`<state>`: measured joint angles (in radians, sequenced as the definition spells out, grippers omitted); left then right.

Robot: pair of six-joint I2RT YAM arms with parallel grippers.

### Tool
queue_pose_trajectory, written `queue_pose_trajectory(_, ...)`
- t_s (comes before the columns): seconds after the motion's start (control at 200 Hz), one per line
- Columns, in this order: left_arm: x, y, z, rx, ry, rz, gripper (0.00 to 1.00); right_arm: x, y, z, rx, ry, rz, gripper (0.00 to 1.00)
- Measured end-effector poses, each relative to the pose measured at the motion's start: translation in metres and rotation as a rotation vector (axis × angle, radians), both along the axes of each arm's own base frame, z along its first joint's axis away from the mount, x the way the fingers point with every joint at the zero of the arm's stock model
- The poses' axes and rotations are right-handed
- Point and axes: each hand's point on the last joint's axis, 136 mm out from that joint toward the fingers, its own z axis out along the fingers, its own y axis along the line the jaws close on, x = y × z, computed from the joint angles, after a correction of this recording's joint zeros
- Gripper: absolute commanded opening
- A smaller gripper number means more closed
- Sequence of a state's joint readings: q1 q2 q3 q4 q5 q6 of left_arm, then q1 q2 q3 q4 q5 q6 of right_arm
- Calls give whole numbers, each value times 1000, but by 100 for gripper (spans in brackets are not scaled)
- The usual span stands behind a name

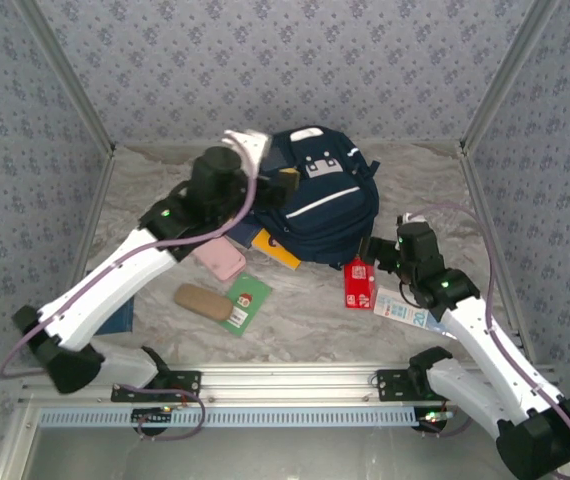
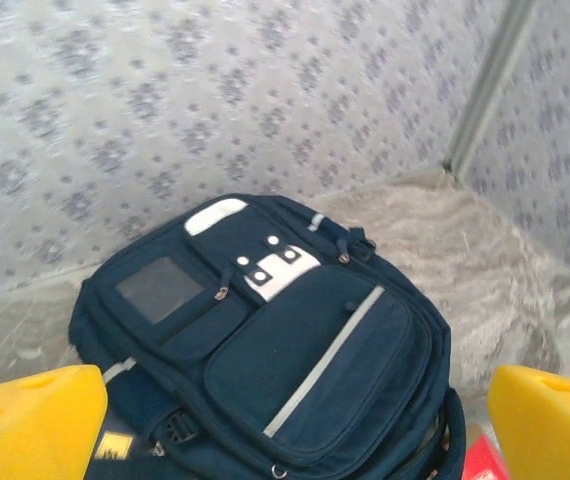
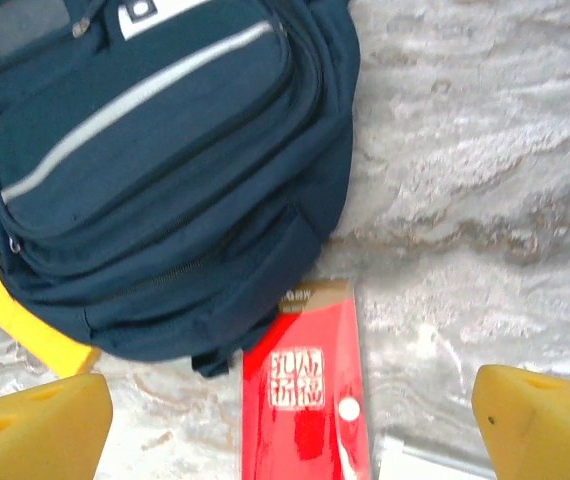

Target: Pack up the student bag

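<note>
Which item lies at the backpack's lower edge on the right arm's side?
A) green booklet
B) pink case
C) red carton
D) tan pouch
C: the red carton lies flat by the backpack's lower right edge, while the green booklet, pink case and tan pouch all lie on the left arm's side.
</note>
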<state>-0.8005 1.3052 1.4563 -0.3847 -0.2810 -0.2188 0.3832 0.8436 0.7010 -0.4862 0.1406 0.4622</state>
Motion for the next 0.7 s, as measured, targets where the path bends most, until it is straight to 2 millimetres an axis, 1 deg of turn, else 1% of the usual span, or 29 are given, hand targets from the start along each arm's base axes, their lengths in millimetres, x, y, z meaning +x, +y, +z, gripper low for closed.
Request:
queue_pose_trajectory(0.03,-3,10,-6,-20,18,22,98,-2,0,-6,0,19,3,93)
queue_pose_trajectory(0.065,-8,16,-16,-35,43,34,98,-5,1,-13,3,44,3,92)
queue_pose_trajectory(0.115,-15,22,-39,-40,96,41,98,-8,1,-25,9,87,-5,88)
queue_pose_trajectory(0.175,-26,26,-72,-41,175,38,96,-11,1,-40,14,150,-28,83)
queue_pose_trajectory(0.245,-38,29,-112,-25,280,35,95,-14,1,-59,22,228,-61,73)
queue_pose_trajectory(0.285,-44,31,-129,-14,332,33,95,-17,1,-71,25,275,-79,67)
queue_pose_trajectory(0.335,-50,32,-146,-6,386,32,93,-22,1,-86,26,329,-99,60)
queue_pose_trajectory(0.385,-55,32,-157,-4,423,28,93,-27,0,-100,35,374,-126,56)
queue_pose_trajectory(0.435,-60,33,-164,-9,448,26,93,-34,0,-113,35,418,-137,54)
queue_pose_trajectory(0.495,-65,35,-169,-18,466,23,92,-39,0,-125,35,458,-159,54)
queue_pose_trajectory(0.7,-70,39,-179,-16,489,30,92,-42,-1,-149,33,521,-212,53)
